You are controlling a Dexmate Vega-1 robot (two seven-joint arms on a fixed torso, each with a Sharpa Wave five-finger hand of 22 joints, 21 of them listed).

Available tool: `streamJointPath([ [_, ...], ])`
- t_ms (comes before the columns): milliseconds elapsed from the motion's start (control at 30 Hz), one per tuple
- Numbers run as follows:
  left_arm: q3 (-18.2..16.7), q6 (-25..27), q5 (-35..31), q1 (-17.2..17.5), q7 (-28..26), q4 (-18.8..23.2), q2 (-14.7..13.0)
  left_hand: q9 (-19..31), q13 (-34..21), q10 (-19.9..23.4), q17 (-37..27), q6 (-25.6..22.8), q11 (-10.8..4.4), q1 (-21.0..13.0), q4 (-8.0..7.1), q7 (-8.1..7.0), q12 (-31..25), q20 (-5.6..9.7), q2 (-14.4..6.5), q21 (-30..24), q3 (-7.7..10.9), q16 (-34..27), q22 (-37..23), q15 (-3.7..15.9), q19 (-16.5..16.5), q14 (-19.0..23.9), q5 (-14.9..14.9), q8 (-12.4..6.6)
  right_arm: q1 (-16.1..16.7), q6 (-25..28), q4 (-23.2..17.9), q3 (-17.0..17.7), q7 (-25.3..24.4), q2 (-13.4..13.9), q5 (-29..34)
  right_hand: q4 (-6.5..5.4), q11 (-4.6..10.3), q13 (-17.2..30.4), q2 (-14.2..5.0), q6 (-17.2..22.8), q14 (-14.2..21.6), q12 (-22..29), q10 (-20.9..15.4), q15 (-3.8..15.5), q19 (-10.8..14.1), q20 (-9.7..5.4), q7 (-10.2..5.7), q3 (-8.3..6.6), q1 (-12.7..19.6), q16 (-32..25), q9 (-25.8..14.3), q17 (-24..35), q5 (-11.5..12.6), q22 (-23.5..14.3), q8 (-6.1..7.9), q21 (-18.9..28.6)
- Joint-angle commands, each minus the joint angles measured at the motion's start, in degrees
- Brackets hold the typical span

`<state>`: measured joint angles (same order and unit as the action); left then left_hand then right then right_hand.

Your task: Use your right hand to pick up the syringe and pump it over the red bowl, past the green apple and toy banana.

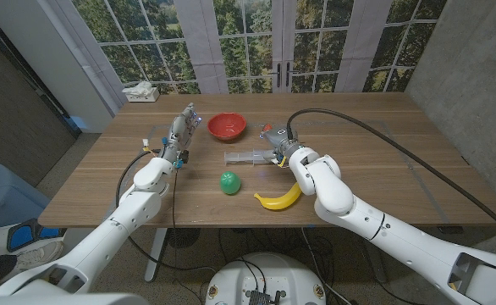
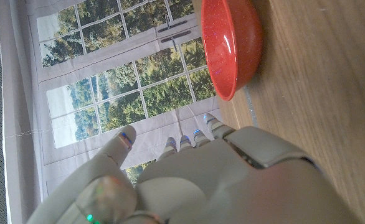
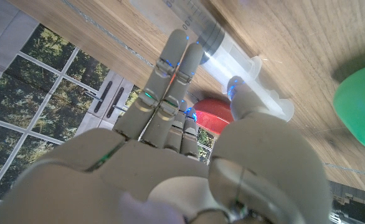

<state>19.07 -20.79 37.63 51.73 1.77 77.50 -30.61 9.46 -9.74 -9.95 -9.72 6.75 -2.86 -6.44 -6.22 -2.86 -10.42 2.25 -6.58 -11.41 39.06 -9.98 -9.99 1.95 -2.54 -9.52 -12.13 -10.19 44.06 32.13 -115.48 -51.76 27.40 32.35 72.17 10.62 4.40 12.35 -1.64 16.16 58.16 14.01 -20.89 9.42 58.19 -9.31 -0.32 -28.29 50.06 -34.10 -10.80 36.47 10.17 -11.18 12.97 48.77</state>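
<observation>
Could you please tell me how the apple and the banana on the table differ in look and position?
The apple is green and round; the banana is yellow, long and curved. The apple sits closer to the red bowl; the banana lies nearer the table's front edge, beside the right arm. Both rest on the table, untouched.

A clear plastic syringe (image 1: pixel 250 157) lies flat on the wooden table, between a round red bowl (image 1: pixel 226 126) beyond it and a green apple (image 1: pixel 229 182) beside a yellow toy banana (image 1: pixel 280 200).

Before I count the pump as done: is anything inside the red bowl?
The red bowl looks empty in the head view. The syringe lies on the table beside it, at the right hand. The bowl's near inner wall is hidden.
</observation>
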Motion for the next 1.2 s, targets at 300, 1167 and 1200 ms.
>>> streamJointPath([
  [300, -0.1, 0.1, 0.3, -0.2, 0.2, -0.5, 0.1, 0.3, -0.2, -0.5, -0.1, -0.1, 0.15, 0.7, -0.03, 0.04, -0.4, 4.82, -3.6, 0.0, 0.42, -0.2, -0.1, 2.84, 0.0, -3.3, -0.5, -0.24, -1.0, -1.8, 3.9, -1.1, 2.5, -2.4, 2.0, -0.38, 0.74, 0.3, -0.41, 0.6, 0.6, -0.2, -0.4, 3.66, -0.6, -2.73, -0.72, -1.06, 2.4, 0.1, -0.3, 0.7, 0.1, 0.0, -0.21, 0.5],
  [1167, -0.3, 0.3, 0.6, -0.3, 0.6, -0.5, -0.2, 0.3, -0.2, -0.4, -0.1, -0.3, 0.12, 0.9, -0.01, 0.02, -0.4, 4.72, -3.4, -0.2, 0.42, -0.2, -0.1, 2.88, 0.4, -3.3, -0.5, -0.27, -3.3, -0.3, 9.0, -3.1, 4.3, -4.8, 2.1, -0.55, 1.33, 0.3, -1.38, 3.0, 9.0, -0.1, -2.6, 3.65, 3.6, -2.92, -1.56, -1.56, 7.4, -2.6, -0.4, 4.1, 0.1, -0.5, 0.04, 4.8],
  [1200, -0.3, 0.3, 0.6, -0.3, 0.7, -0.5, -0.2, 0.3, -0.2, -0.4, -0.1, -0.3, 0.17, 0.9, -0.02, 0.03, -0.4, 4.73, -3.4, -0.2, 0.42, -0.2, -0.1, 2.89, 0.4, -3.3, -0.5, -0.26, -3.4, -0.3, 9.3, -3.3, 4.0, -4.8, 2.1, -0.52, 1.32, 0.3, -1.37, 3.0, 8.9, -0.1, -2.7, 3.65, 3.6, -2.95, -1.55, -1.59, 7.6, -2.4, -0.4, 4.0, 0.1, -0.5, 0.02, 4.9],
])
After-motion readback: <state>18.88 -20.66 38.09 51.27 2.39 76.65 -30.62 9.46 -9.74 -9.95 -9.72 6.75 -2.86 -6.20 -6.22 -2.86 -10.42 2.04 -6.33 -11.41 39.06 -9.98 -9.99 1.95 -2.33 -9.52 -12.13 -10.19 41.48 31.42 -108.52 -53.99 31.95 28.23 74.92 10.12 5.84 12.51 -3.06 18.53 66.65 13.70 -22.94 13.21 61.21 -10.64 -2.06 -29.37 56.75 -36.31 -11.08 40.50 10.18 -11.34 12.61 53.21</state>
